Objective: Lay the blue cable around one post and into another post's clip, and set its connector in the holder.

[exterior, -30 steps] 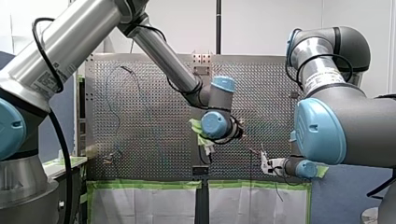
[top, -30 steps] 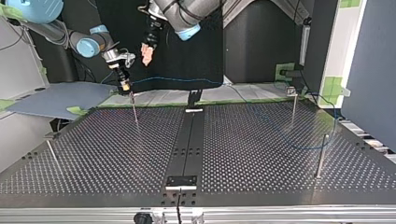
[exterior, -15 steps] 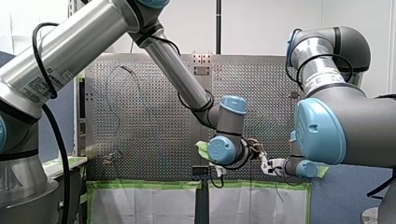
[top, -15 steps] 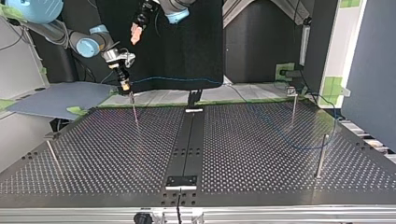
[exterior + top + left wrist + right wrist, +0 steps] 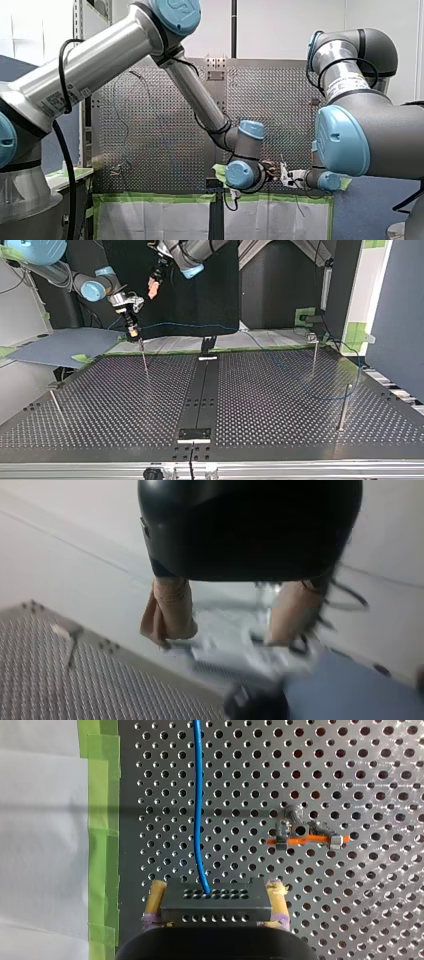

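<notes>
My right gripper is shut on the black connector, its yellow pads on either side. The blue cable runs straight ahead from the connector over the perforated table. Beside it stands a post with an orange clip. In the top view my right gripper hangs over a thin post, and the blue cable stretches to that view's right, towards a post. My left gripper is open with nothing between its beige pads. It hovers close to my right gripper.
More thin posts stand at the top view's far right and near left. A black holder plate sits on the centre strip near the front edge. Green tape and white sheet border the table beside my right gripper.
My left arm has swung down and towards the front view's right, and its gripper now sits beside my right gripper. My right arm and the connector have stayed still.
</notes>
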Motion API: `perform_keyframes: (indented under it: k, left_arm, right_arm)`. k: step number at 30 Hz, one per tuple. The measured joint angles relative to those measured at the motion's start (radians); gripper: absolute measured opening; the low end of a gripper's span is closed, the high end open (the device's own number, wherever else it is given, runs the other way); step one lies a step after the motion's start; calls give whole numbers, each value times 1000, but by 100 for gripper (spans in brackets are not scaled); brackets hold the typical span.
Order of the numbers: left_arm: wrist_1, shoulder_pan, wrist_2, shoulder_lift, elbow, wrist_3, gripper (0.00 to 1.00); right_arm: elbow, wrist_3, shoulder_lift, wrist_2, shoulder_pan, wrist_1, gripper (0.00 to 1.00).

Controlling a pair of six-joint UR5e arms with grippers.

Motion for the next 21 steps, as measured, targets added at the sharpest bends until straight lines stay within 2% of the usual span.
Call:
perform_keyframes:
  k: [4, 10, 21]
  left_arm:
    - [-15, 31, 2, -31, 1, 17, 100]
    - [-7, 72, 14, -78, 20, 29, 100]
    - [-40, 84, -4, -165, 102, 28, 100]
  right_arm:
    - [0, 0, 0, 0, -1, -2, 0]
    - [0, 0, 0, 0, -2, -6, 0]
    - [0, -5, 0, 0, -3, -2, 0]
